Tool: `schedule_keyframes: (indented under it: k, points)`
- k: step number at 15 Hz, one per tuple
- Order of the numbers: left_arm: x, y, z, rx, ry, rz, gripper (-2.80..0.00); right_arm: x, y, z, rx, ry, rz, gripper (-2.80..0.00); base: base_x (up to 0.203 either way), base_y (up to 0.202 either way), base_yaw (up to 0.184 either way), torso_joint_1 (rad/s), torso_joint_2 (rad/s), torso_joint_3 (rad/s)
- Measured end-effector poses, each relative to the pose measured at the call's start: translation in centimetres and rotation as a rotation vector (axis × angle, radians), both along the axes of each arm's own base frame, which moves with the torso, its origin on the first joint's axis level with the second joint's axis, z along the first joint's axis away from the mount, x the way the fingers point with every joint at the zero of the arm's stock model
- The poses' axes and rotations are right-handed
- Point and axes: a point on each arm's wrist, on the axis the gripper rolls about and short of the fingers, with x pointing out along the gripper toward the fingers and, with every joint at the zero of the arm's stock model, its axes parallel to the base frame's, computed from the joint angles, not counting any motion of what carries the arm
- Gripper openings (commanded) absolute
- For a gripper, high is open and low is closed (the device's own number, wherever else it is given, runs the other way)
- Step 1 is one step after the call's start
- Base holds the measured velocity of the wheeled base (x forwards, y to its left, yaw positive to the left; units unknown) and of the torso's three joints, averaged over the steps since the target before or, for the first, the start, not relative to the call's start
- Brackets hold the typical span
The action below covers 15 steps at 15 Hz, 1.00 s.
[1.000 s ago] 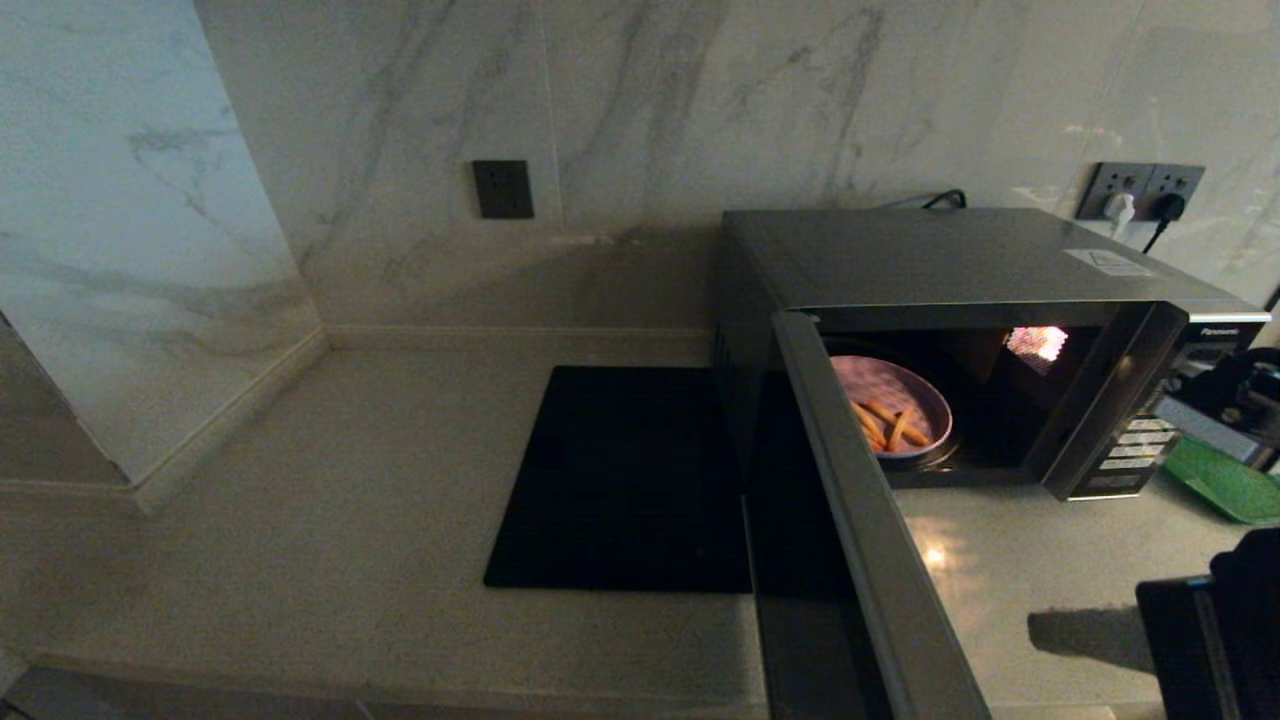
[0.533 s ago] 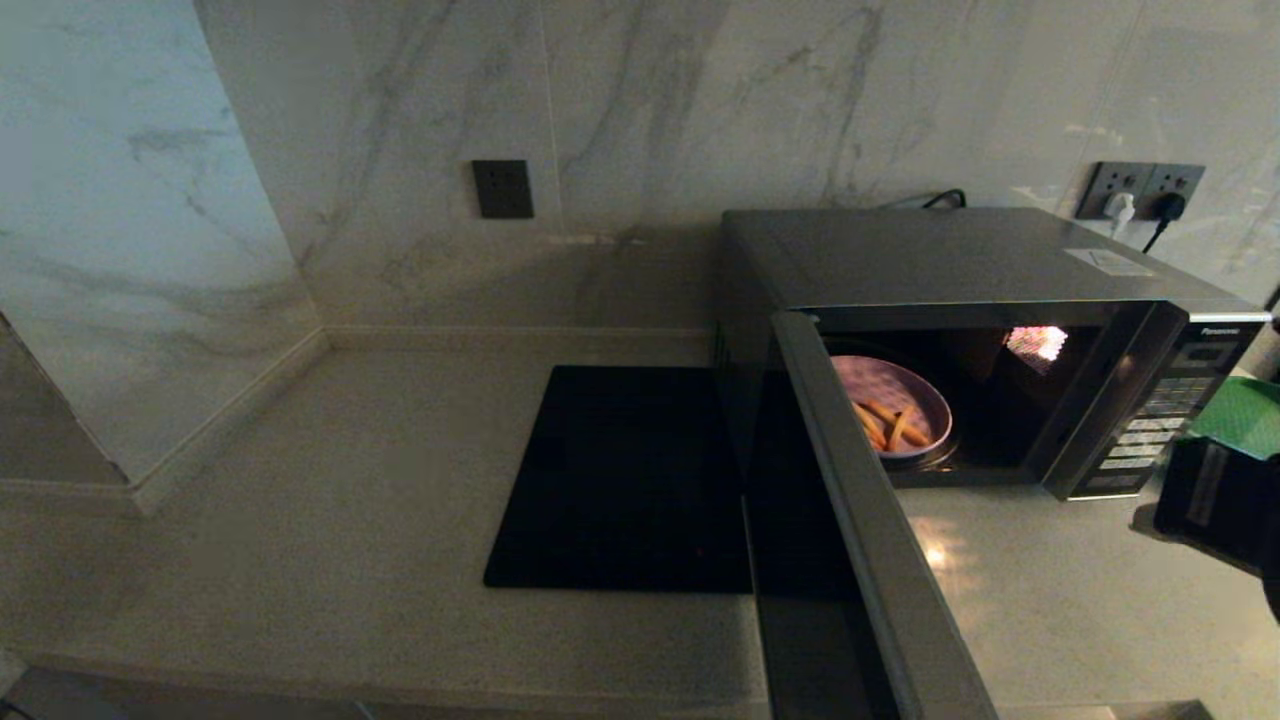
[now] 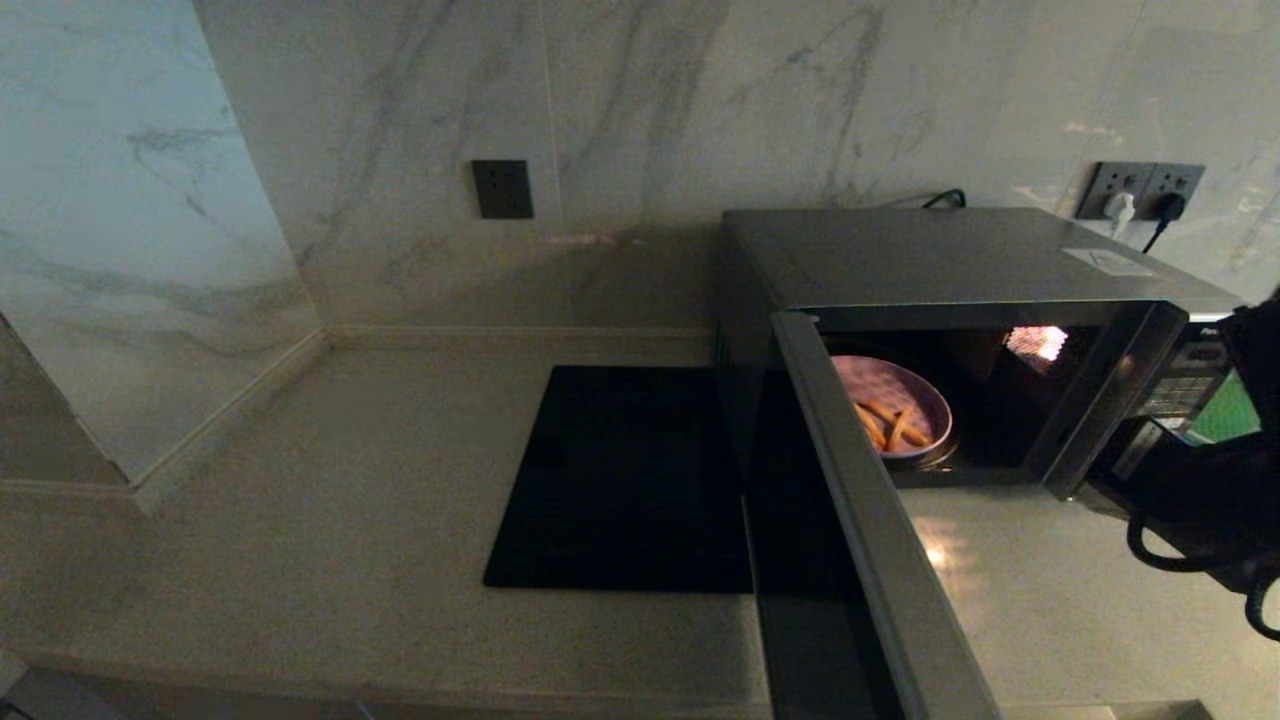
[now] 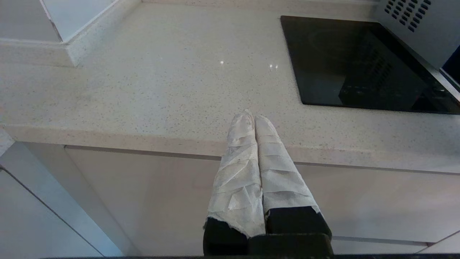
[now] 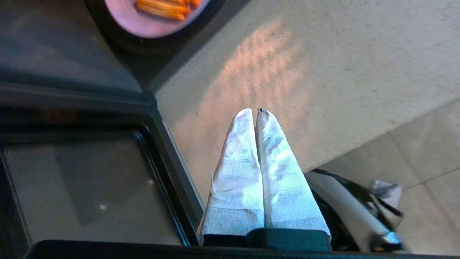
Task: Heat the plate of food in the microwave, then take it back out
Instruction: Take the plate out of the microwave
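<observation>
While the microwave (image 3: 960,300) stands open with the plate of food (image 3: 893,405) inside, both tools are pressed together: left tool (image 4: 254,118), right tool (image 5: 257,112)

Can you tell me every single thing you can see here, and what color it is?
microwave: one, silver-grey, on the counter at right, door swung open
plate: one, lilac-pink, inside the microwave, orange sticks on it
black slab: one, on the counter left of the microwave
counter: one, pale speckled
wall sockets: dark one mid-wall, double one at right with plugs in
green tray: one, at far right, mostly hidden
left gripper: white-wrapped, shut, at the counter's front edge
right gripper: white-wrapped, shut, before the open microwave
</observation>
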Motion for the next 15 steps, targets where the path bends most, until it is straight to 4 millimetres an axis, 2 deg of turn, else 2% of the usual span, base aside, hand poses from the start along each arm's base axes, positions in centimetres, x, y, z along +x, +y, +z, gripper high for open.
schedule_keyframes:
  k: [4, 12, 13, 15]
  points:
    - [0.0, 0.0, 0.0, 0.0, 0.0, 0.001, -2.8, 2.4, 0.4, -1.2, 0.062, 0.015, -0.065, -2.8, 0.0, 0.0, 0.0, 0.0, 0.0, 0.0]
    - [0.0, 0.0, 0.0, 0.0, 0.0, -0.001, -2.8, 5.0, 0.1, -2.0, 0.1, 0.009, -0.063, -2.8, 0.0, 0.0, 0.0, 0.0, 0.0, 0.0]
    - [0.0, 0.0, 0.0, 0.0, 0.0, 0.0, -2.8, 5.4, 0.1, -2.4, 0.095, 0.023, -0.068, 0.0, 0.0, 0.0, 0.0, 0.0, 0.0, 0.0]
    - [0.0, 0.0, 0.0, 0.0, 0.0, 0.001, -2.8, 6.0, 0.1, -2.9, 0.089, 0.03, -0.067, 0.0, 0.0, 0.0, 0.0, 0.0, 0.0, 0.0]
